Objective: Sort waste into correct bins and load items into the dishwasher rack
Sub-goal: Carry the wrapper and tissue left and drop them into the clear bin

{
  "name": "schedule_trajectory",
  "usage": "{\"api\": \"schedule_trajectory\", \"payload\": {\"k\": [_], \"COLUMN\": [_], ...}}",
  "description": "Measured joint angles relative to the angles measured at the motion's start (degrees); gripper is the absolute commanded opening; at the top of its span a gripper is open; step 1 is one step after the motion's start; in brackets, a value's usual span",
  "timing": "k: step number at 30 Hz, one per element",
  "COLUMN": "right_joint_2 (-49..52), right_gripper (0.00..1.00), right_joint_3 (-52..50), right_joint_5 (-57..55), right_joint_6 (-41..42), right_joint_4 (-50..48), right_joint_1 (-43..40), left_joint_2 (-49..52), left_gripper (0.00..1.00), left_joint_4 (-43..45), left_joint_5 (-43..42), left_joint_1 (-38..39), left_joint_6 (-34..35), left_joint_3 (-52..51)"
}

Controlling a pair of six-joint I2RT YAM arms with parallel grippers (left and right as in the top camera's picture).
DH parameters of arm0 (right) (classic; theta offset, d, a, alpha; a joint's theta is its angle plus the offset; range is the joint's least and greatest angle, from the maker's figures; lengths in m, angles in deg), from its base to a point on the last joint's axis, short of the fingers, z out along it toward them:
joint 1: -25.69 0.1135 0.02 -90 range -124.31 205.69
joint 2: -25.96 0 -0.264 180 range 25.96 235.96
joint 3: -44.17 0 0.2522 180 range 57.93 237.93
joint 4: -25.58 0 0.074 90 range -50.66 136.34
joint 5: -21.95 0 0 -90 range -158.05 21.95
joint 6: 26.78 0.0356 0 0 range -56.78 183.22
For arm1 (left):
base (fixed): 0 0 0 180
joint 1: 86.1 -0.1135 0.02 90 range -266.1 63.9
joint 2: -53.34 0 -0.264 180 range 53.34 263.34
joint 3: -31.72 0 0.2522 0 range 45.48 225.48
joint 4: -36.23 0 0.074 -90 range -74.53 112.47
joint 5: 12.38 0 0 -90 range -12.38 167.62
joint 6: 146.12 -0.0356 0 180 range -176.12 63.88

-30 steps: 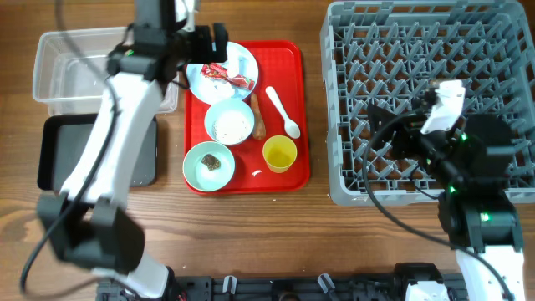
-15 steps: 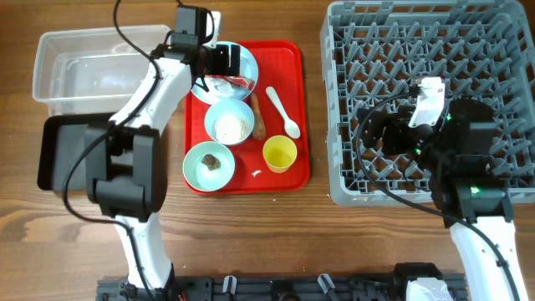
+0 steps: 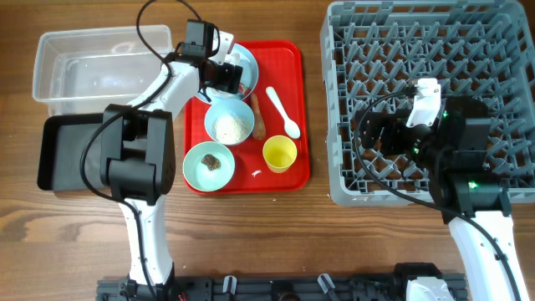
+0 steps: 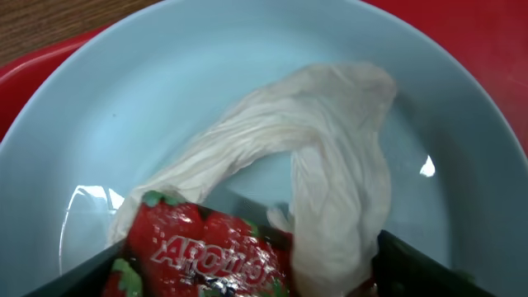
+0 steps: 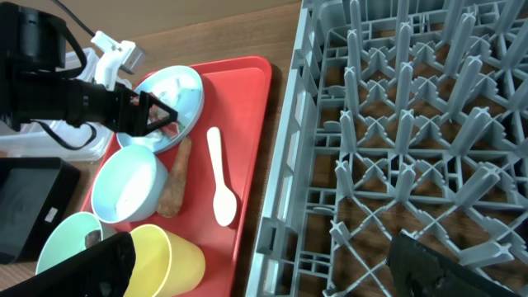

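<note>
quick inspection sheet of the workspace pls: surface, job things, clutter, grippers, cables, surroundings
surface: wooden table, red tray at centre
job's things: plate holds red wrapper and crumpled paper; whitish bowl holds rice; mint bowl holds dark lump; yellow cup, spoon, carrot stick, paper scrap on the tray; nothing visible in clear tub, black tray or rack
clutter: nothing seen
grippers: left gripper open astride the wrapper; right gripper open over the rack's left part
cables: black cables loop along each arm
surroundings: nothing seen
</note>
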Motion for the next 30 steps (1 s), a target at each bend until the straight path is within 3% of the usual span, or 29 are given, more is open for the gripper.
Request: {"api": "schedule_trajectory", "payload": {"k": [1,2,8,17,30], "right_joint_2": [0.0,0.0,0.0,0.0,0.0], "right_gripper": [1.0,1.0,1.0,1.0,1.0], "right_joint_3": [0.0,0.0,0.0,0.0,0.0], "right_joint_5": [0.02,0.02,0.02,0.02,0.02], "right_joint_6": [0.0,0.0,0.0,0.0,0.0], "right_joint_4": [0.02,0.02,0.02,0.02,0.02], "right_joint_1": [0.0,0.0,0.0,0.0,0.0], "left_joint_2": [0.13,0.22,0.26,-1.53,-23.56], "left_gripper": [0.05,0.04,0.04,0.04,0.04], "left_joint_4": [0.11,0.11,0.24,-0.02,-4.76], "left_joint_5": [0.07,0.02,-0.48,-0.44,1.09], "left_joint_1": [0.0,-0.02,0.09,0.07,-5.7], "left_joint_6": [-0.26,-0.42,-0.46,5.22,10.97], "left_joint_3": [0.09,0.15,0.26,1.42,3.78]}}
